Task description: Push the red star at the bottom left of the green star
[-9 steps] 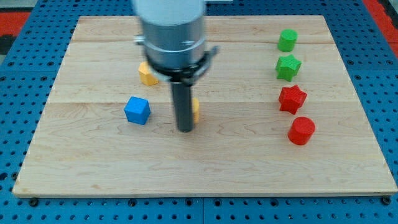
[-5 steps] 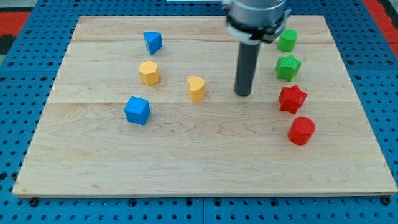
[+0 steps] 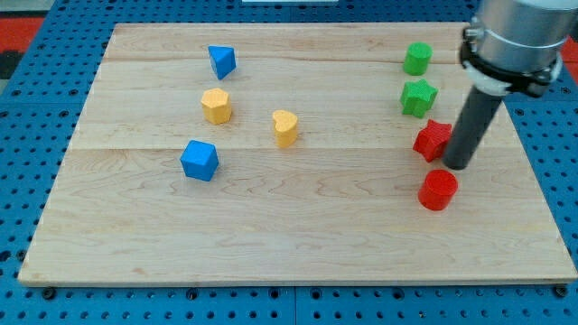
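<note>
So the arm's dark rod swung across from the middle, its tip [image 3: 458, 165] now touching the red star block's [image 3: 433, 138] right side just below the green star block [image 3: 418, 97], no hand fitted so nothing's held, ready to shove it leftward.

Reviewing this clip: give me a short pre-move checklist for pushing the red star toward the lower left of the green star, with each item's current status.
1. My tip sits at the view's right of the red star, so a leftward push is possible: ok.
2. Tip touching the red star: cannot tell; the rod overlaps its right edge.
3. Red star already at the bottom left of the green star: not ok; it lies below and slightly to the right.
4. Board just left of the red star free of blocks: ok.
5. Red cylinder out of the push path: ok, it sits below the tip.
6. Green cylinder clear of the move: ok.
</note>
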Controlling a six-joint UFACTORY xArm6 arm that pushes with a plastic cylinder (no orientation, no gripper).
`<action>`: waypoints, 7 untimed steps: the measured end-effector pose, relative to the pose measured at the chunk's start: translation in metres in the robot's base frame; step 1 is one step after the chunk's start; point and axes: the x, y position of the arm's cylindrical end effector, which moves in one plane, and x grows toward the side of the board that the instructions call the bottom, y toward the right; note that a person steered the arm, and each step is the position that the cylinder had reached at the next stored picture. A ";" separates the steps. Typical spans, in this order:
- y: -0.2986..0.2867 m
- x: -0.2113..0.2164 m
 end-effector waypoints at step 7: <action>-0.007 -0.121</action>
